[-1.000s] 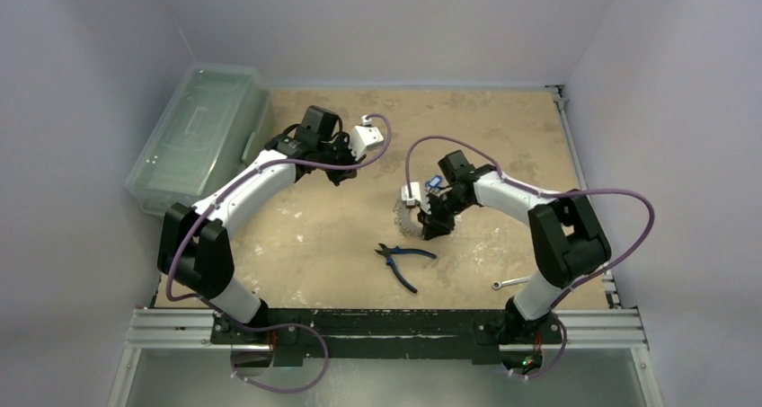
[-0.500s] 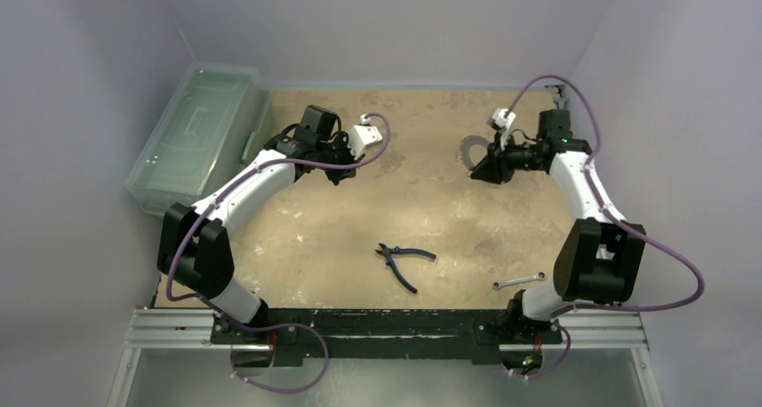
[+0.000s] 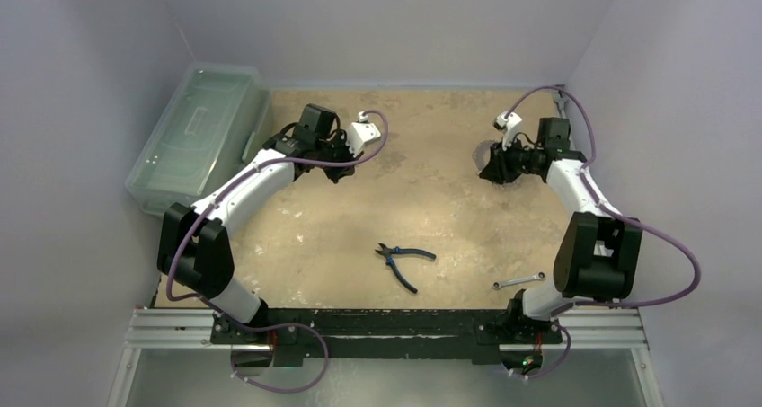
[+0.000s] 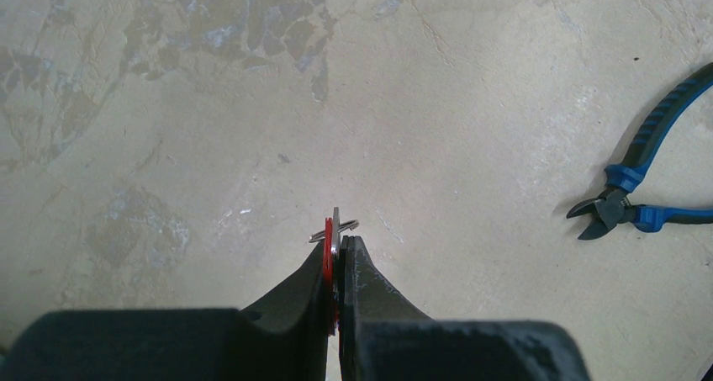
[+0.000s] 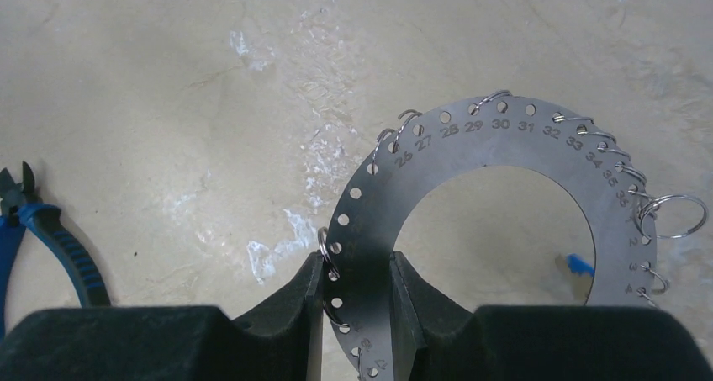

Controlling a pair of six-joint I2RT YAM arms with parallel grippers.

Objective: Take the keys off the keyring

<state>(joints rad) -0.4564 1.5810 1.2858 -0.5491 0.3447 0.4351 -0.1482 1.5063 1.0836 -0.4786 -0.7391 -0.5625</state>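
Left tool (image 4: 338,255): clenched on a red-tagged key (image 4: 335,230), which is seen edge-on as a thin silver blade with red plastic pinched between the two fingers.
Red-tagged key: its tip sticks out just past the fingertips, and a small wire loop (image 4: 349,225) is threaded through it. It sits apart from the keyring, over the far left part of the counter (image 3: 359,218).
Right tool (image 5: 357,267): grasping the keyring (image 5: 496,137), one finger on the outer edge of its band and one inside the opening.
Keyring: a flat grey metal band pierced by a row of small holes, with engraved numbers beside them. It is held over the far right part of the counter, well apart from the left tool.
Split rings (image 5: 673,217): thin wire loops hang through several of the numbered holes, most of them along the right side of the band.
Blue piece (image 5: 577,264): shows through the keyring's opening; too little is visible to tell what it is.
Pliers (image 3: 404,261): blue-handled, lying flat near the middle of the counter towards the near edge, touching nothing.
Wrench (image 3: 517,281): small and silver, lying on the near right of the counter, near the right arm's base.
Bin (image 3: 202,137): clear plastic with its lid on, at the far left edge of the counter, beside the left arm.
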